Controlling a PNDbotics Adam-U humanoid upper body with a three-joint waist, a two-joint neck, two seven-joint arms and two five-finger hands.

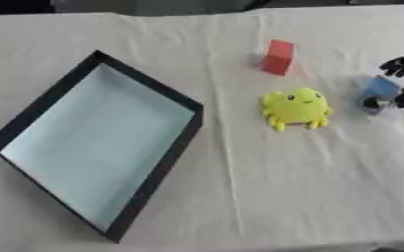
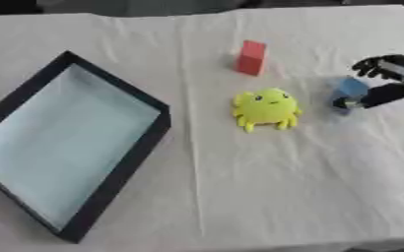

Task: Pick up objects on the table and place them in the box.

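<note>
Right of the yellow crab toy, the right hand reaches with open fingers and thumb for a blue block; the right eye view shows more of that hand. A red block stands behind the toy, with the black box to its left.

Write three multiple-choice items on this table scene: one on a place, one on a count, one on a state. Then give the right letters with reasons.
1. Where does the yellow crab-shaped soft toy lie?
A. inside the box
B. on the cloth, right of the box
C. on top of the red block

2. How many things lie inside the black-rimmed, pale-floored box?
A. none
B. one
C. two

3. What is the right hand doing?
A. resting open at a lower corner
B. holding the red block
C. reaching for the small blue object

Key: 1 B, the toy sits on the white cloth between box and hand. 2 A, only the pale floor shows. 3 C, open black fingers reach for the blue object; the upright red block stands untouched.
</note>
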